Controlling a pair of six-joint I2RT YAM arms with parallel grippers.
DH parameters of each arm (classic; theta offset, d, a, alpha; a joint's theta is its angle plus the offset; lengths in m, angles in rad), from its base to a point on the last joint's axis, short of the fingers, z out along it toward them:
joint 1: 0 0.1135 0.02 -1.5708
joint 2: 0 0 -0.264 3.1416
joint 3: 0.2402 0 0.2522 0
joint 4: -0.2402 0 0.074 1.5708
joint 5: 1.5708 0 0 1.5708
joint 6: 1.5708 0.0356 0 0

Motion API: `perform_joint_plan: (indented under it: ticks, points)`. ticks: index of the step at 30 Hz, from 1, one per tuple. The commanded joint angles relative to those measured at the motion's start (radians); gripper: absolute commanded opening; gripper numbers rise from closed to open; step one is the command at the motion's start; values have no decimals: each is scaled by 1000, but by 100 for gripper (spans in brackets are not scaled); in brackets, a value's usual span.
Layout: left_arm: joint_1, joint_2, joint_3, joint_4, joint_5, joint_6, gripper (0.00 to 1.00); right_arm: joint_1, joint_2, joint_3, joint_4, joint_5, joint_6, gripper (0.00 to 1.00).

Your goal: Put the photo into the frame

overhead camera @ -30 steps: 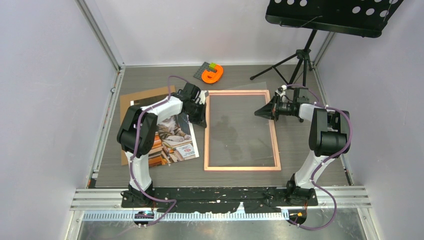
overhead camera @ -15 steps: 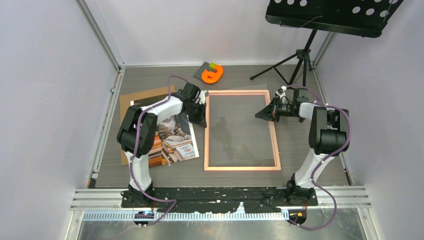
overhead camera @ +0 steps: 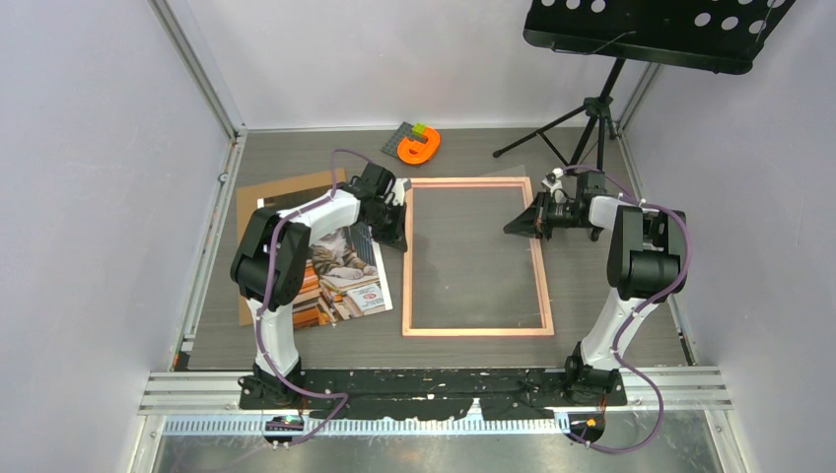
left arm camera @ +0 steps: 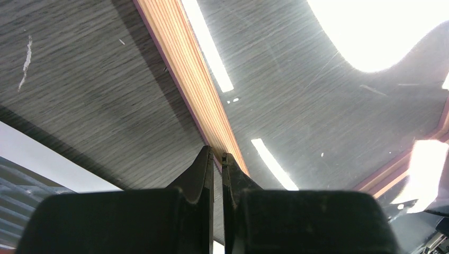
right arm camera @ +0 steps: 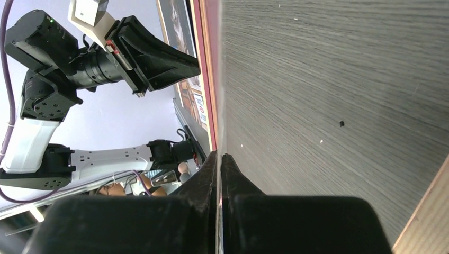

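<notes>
The pink frame (overhead camera: 476, 330) lies flat in the middle of the table. The cat photo (overhead camera: 345, 271) lies left of it on a brown backing board (overhead camera: 264, 202), partly under my left arm. My left gripper (overhead camera: 392, 236) is shut, with nothing between the fingers. Its tips rest at the outer edge of the frame's left rail (left arm camera: 185, 69). My right gripper (overhead camera: 510, 227) is over the frame's right rail. In the right wrist view it (right arm camera: 218, 155) is shut on the thin edge of the clear pane (right arm camera: 219, 106), seen edge-on. The frame rail (right arm camera: 204, 63) runs beside the pane.
An orange piece (overhead camera: 421, 148) on a small grey plate lies at the back. A black music stand's tripod (overhead camera: 592, 118) stands at the back right, with its desk (overhead camera: 656, 30) overhead. Walls and metal rails close in both sides.
My right wrist has lowered a little and shifted slightly left and back with the pane. The glare and arm reflection inside the frame have gone. The left arm has not moved.
</notes>
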Motion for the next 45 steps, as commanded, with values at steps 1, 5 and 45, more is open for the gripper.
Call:
perform_joint_plan:
  ticks: [1, 5, 45]
  points:
    - [-19, 27, 13, 21, 1, 10, 4, 34, 18, 34, -23, -7, -16, 6]
    - [-19, 29, 12, 22, 2, 10, 3, 46, 21, 37, -20, -2, -14, 6]
    - [-54, 31, 61, -21, -6, -30, 7, 80, 84, 153, -155, 340, -177, 6]
